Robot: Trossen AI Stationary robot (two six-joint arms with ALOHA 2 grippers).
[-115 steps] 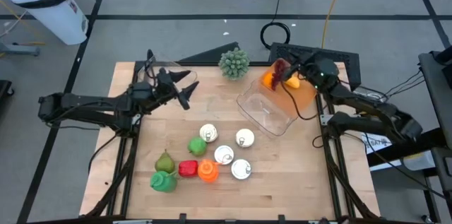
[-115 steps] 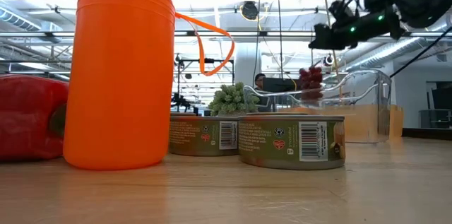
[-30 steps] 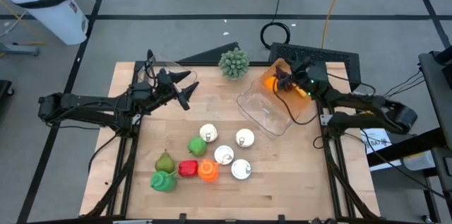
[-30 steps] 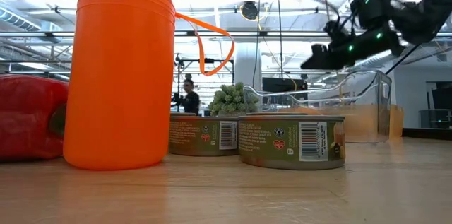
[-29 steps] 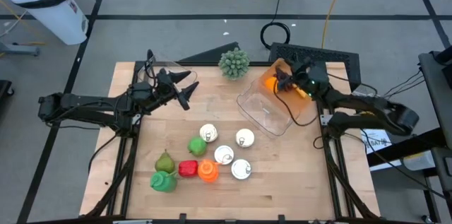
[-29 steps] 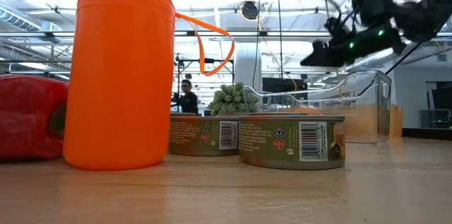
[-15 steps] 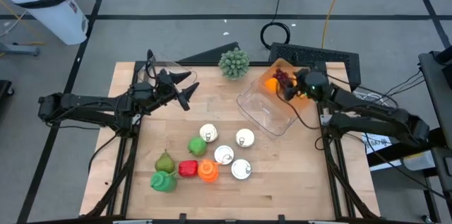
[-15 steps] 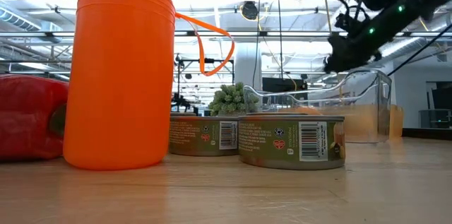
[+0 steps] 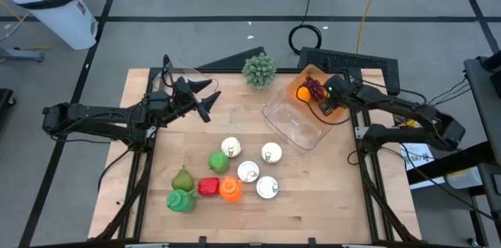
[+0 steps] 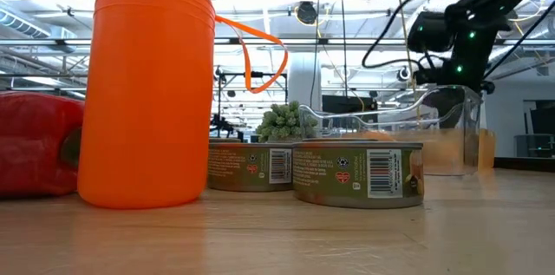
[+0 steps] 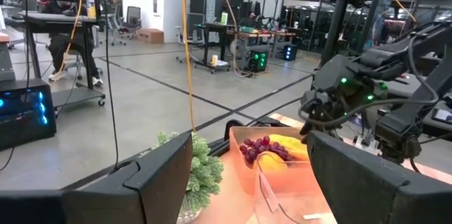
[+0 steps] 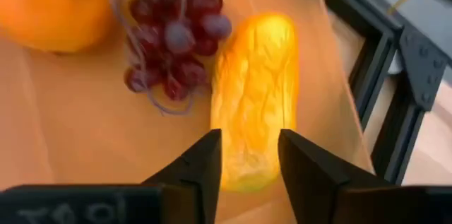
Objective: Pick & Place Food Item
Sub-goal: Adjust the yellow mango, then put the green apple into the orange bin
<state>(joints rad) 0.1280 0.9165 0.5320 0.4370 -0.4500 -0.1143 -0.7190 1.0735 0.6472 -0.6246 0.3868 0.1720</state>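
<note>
A bunch of dark red grapes (image 12: 173, 33) lies on the floor of an orange tray (image 12: 85, 132) at the table's far right, between an orange (image 12: 49, 5) and a yellow oblong food item (image 12: 254, 90). My right gripper (image 12: 251, 143) hangs open over the tray, pointing down, with its fingers standing either side of the yellow item's near end. In the high view it (image 9: 324, 103) is just right of the grapes (image 9: 313, 86). My left gripper (image 9: 210, 101) waits open above the table's far left.
A clear plastic container (image 9: 296, 123) stands upright against the tray. A green bushy plant (image 9: 259, 70) stands at the far edge. Several cans (image 9: 249, 171), a green apple (image 9: 218, 162), a pear (image 9: 182, 178), a red pepper (image 9: 207, 187) and an orange bottle (image 9: 230, 190) cluster near the front.
My right gripper has come down low over the tray, turning as it went. The grapes, hidden under it a second ago, now lie uncovered in the tray beside the orange.
</note>
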